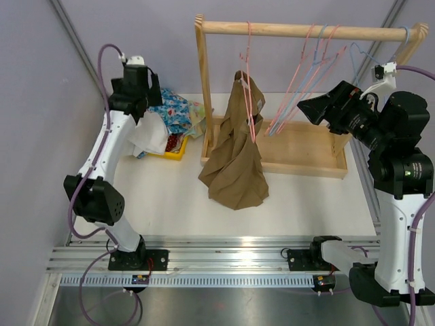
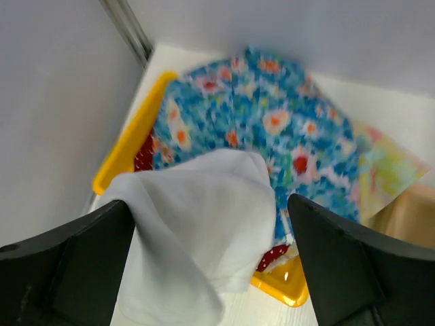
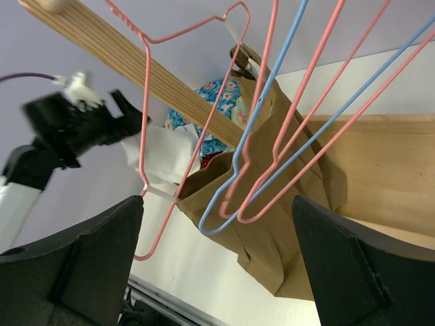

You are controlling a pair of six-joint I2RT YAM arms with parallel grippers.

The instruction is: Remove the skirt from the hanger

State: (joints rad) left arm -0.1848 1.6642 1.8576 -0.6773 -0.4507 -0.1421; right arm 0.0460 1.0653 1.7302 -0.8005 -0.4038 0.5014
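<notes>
Seen from above, the skirt (image 1: pixel 234 159) is hanging on a pink hanger (image 1: pixel 250 81) from the rack (image 1: pixel 306 30), its hem slumping onto the table (image 1: pixel 170 197). My left gripper (image 1: pixel 151 95) is hovering over the bin (image 1: pixel 175 153). My right gripper (image 1: pixel 304 109) is pointing at the spare hangers (image 1: pixel 299 81).

At my left wrist, I am gaping wide over a white cloth (image 2: pixel 190 204), gripping nothing.

At my right wrist, I am gaping wide, holding nothing, with the skirt hanging beyond the hangers.
</notes>
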